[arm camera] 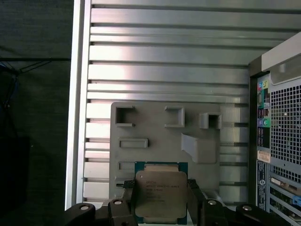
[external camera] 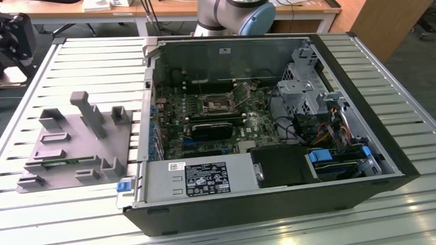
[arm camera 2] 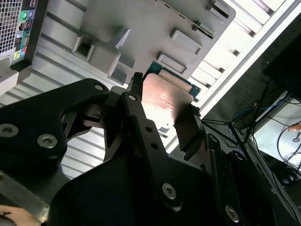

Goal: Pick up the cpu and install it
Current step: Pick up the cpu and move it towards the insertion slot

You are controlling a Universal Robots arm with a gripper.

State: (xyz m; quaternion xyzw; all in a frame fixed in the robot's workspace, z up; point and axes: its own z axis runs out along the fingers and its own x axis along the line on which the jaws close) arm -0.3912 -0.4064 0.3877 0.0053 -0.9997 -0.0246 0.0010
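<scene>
You are working over a slatted metal surface that is carrying everything here. The biggest thing on it is an open black computer case, which is lying on its side and taking up the exterior view's right. Inside it the green motherboard is lying flat, and its socket is sitting near the middle of the board with its frame raised. The arm is rising from behind the case at the far edge of the surface. At the exterior view's left, just beside the case, a grey fixture with raised blocks and posts is resting on the slats. In both wrist views your hand is closing on the cpu, its black fingers pressing against two opposite edges of the chip. The cpu is sitting between them with its silver lid and green rim facing the first wrist view's camera, and the grey fixture is lying beyond it. In the second wrist view the lid is catching a bright reflection between the fingers.
</scene>
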